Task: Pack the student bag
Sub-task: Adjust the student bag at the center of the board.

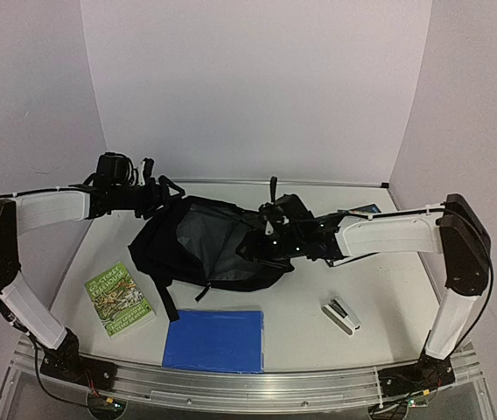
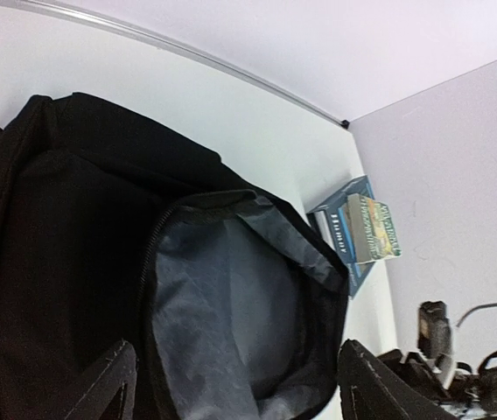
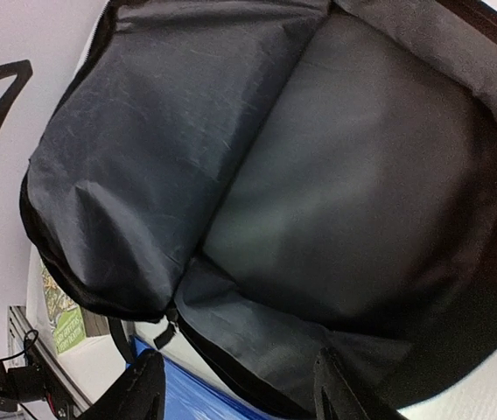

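The student bag [image 1: 171, 254] lies on the table, a black backpack with its mouth spread wide and its grey lining [image 1: 203, 234] showing. My left gripper [image 1: 156, 196] hovers at the bag's far left edge. In the left wrist view it [image 2: 235, 394] is open, looking into the lining [image 2: 231, 306], with nothing between its fingers. My right gripper [image 1: 262, 241] is at the right rim of the opening. In the right wrist view it [image 3: 240, 398] stands open over the bag's near rim [image 3: 231, 367], and the grey inside [image 3: 336, 175] fills the frame.
A green book [image 1: 120, 300] lies front left and a blue folder [image 1: 214, 339] in front of the bag. A stapler [image 1: 340, 315] sits front right. Two stacked books [image 2: 362, 229] lie at the back right corner near the wall.
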Controlling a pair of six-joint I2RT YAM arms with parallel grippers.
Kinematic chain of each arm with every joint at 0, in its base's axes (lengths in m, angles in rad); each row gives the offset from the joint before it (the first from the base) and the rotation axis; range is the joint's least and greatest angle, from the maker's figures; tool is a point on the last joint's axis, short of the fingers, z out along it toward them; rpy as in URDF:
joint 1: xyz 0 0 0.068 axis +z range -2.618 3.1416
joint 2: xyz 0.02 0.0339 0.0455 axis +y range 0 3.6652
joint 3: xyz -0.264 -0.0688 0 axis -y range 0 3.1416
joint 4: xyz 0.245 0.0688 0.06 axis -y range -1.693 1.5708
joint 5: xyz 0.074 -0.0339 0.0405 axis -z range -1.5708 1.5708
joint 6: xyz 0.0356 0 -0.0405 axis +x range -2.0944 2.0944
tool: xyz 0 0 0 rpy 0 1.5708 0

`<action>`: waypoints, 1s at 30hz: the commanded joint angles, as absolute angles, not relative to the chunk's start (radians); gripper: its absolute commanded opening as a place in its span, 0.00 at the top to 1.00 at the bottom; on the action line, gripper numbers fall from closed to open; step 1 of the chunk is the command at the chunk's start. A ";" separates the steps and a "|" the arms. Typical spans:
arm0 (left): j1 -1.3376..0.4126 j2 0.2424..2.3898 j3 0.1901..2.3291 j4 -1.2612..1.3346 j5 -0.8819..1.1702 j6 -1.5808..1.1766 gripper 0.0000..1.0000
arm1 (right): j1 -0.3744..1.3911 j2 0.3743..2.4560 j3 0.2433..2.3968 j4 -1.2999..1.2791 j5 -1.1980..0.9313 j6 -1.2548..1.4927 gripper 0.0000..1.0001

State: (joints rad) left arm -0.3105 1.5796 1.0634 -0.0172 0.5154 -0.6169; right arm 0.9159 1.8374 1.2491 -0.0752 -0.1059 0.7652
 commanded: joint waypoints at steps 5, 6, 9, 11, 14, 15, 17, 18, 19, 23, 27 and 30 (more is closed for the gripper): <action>-0.330 1.464 0.925 -0.023 0.564 -0.711 0.14 | 0.923 1.975 1.412 -0.011 -0.158 0.714 0.42; -0.332 1.454 0.909 -0.038 0.555 -0.716 0.13 | 0.923 1.978 1.415 -0.008 -0.163 0.716 0.41; -0.344 1.436 0.861 -0.023 0.554 -0.744 0.12 | 0.923 1.958 1.407 -0.008 -0.159 0.723 0.39; -0.364 1.440 0.839 0.014 0.586 -0.769 0.12 | 0.923 1.924 1.382 -0.008 -0.145 0.727 0.37; -0.401 1.469 0.825 0.071 0.618 -0.796 0.14 | 0.923 1.866 1.328 -0.009 -0.117 0.744 0.33; -0.409 1.477 0.822 0.083 0.621 -0.800 0.19 | 0.923 1.840 1.310 -0.012 -0.108 0.753 0.32; -0.423 1.487 0.814 0.097 0.618 -0.809 0.38 | 0.922 1.788 1.255 -0.020 -0.081 0.782 0.31; -0.426 1.487 0.809 0.104 0.613 -0.813 0.51 | 0.922 1.761 1.227 -0.027 -0.066 0.797 0.30; -0.427 1.485 0.804 0.112 0.606 -0.815 0.62 | 0.922 1.732 1.198 -0.035 -0.050 0.810 0.29; -0.426 1.462 0.787 0.129 0.554 -0.808 0.94 | 0.922 1.631 1.095 -0.071 -0.002 0.852 0.26; -0.419 1.466 0.823 0.067 0.486 -0.768 1.00 | 0.917 1.574 1.020 -0.088 0.048 0.887 0.21; -0.409 1.485 0.846 0.069 0.488 -0.759 1.00 | 0.905 1.585 0.986 -0.089 0.053 0.911 0.20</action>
State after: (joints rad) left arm -0.4254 1.4811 0.7918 0.0626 0.5332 -0.7882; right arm 0.9164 1.5867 1.0330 -0.0689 -0.0051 0.8582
